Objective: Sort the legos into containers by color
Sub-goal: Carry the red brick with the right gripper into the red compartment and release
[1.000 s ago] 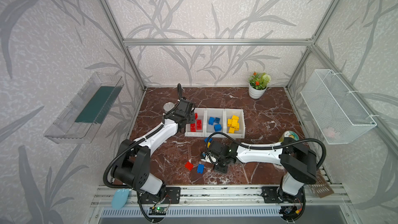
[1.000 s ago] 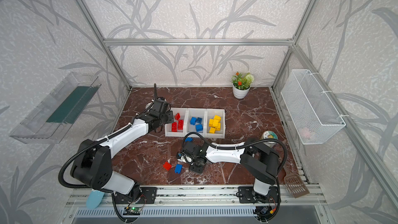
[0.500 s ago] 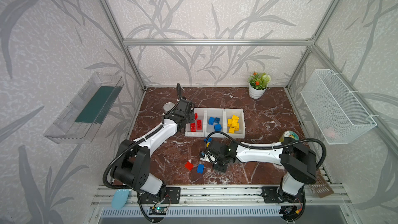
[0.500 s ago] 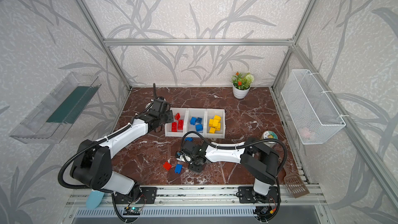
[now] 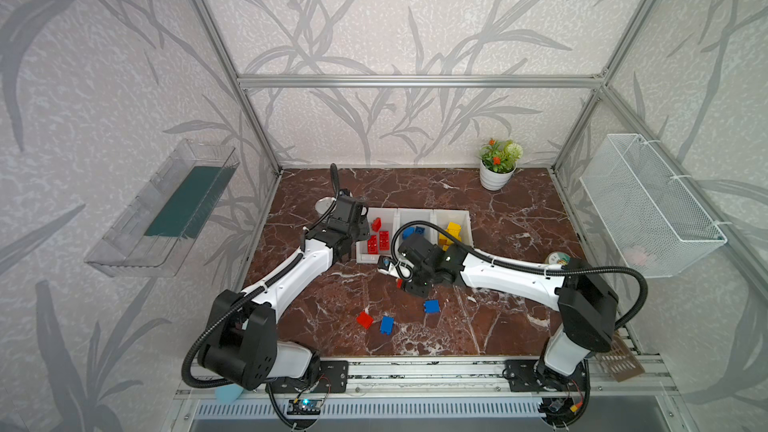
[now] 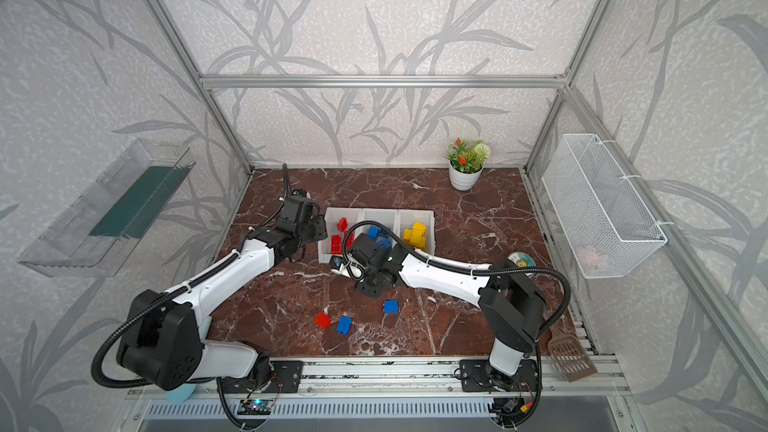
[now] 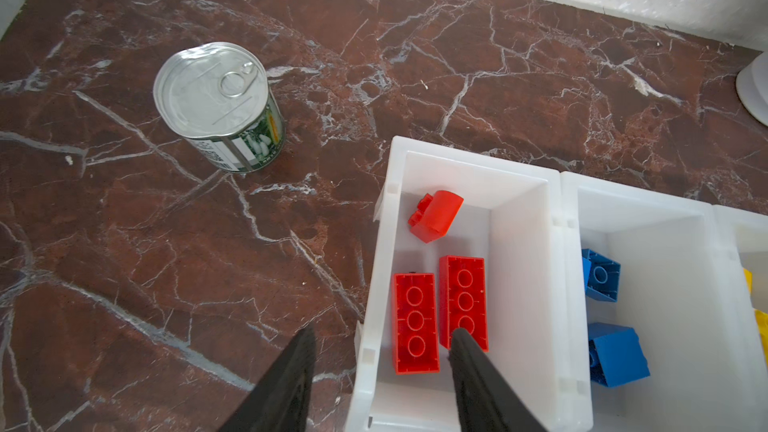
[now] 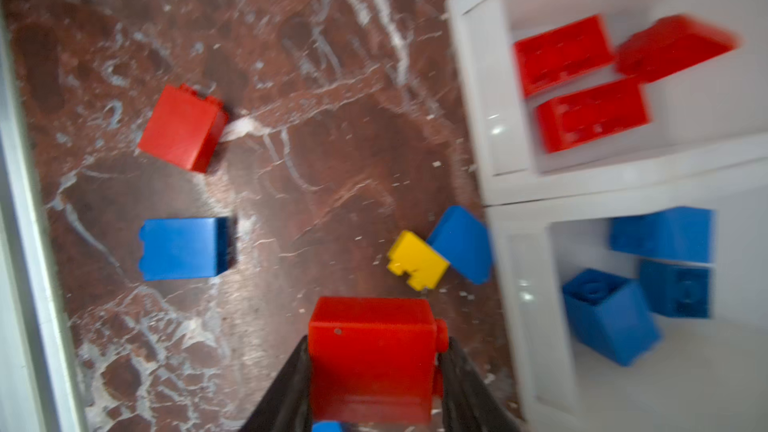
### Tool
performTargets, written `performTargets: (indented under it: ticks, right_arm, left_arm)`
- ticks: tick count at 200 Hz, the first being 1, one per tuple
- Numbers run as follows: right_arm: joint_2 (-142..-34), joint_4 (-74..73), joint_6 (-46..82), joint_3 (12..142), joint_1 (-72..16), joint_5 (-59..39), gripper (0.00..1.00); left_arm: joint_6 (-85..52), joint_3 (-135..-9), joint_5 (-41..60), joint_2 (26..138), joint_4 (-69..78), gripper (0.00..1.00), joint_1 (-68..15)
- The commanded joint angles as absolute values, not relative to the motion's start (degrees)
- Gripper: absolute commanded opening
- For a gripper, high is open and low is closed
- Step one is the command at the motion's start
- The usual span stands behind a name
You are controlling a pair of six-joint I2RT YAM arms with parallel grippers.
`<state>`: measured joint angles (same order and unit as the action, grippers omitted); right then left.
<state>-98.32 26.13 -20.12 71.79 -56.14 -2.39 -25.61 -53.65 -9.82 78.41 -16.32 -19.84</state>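
The right gripper (image 8: pixel 374 367) pinches a red brick (image 8: pixel 370 351) between its two fingers, and the brick fills the gap. In a top view only a sliver of red shows at that gripper (image 5: pixel 400 283), which hangs just on the near side of the row of three white bins (image 5: pixel 415 209). The left gripper (image 7: pixel 382 330) is spread and empty, straddling the left wall of the left bin (image 7: pixel 519 184), with one finger over bare table and the other over the bin. Two oblong red bricks (image 7: pixel 436 313) lie flat under it, and a curved red piece (image 7: pixel 436 216) lies farther back. The middle bin holds blue bricks (image 7: pixel 600 276) and the right bin holds yellow bricks (image 5: pixel 451 232). On the near side the marble table (image 5: pixel 498 326) is mostly open, with a loose red brick (image 5: pixel 364 320), a loose blue brick (image 5: pixel 387 324) just beside it, and another blue brick (image 5: pixel 432 306) off to the right. Only the blurred right wrist view shows a small yellow brick (image 8: pixel 417 259) touching a tilted blue brick (image 8: pixel 459 245) at the bins' front. From above the arm hides both. The left wrist view shows a tin can (image 7: pixel 218 105) standing upright to the far left of the bins.
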Motion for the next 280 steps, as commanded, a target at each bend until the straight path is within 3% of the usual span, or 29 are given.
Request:
performTargets:
  ticks: [1, 112, 125, 134, 151, 172, 280]
  right_arm:
    - [-100.48, 24.69, -24.42, 77.22, -53.12, -0.9, 0.34]
    - [-120.76, 19.38, -22.3, 101.54, -46.52, -3.58, 0.34]
    - [-122.77, 19.72, -21.43, 103.85, -46.47, -3.82, 0.37]
    - [-123.7, 19.94, -20.72, 105.0, -46.49, -3.79, 0.44]
    - [-123.97, 19.54, -19.29, 105.34, -46.47, -4.2, 0.58]
    - [-123.08, 16.93, -18.29, 103.72, -46.47, -4.79, 0.64]
    - [-118.18, 12.61, -16.18, 97.81, -45.82, -5.44, 0.66]
  left_arm:
    - [-26.97, -51.63, -12.2, 74.87, -17.95, 0.55, -19.1]
    - [-31.93, -42.16, -12.15, 62.21, -21.57, 0.56, -18.54]
    - [-32.15, -41.74, -11.95, 61.61, -21.9, 0.56, -18.54]
    - [-32.11, -41.65, -11.87, 61.37, -22.21, 0.56, -18.54]
    - [-32.01, -41.59, -12.02, 61.1, -22.67, 0.56, -18.54]
    - [-32.18, -41.44, -11.82, 61.17, -22.57, 0.56, -18.54]
    - [-32.56, -41.12, -10.03, 61.6, -22.51, 0.56, -18.54]
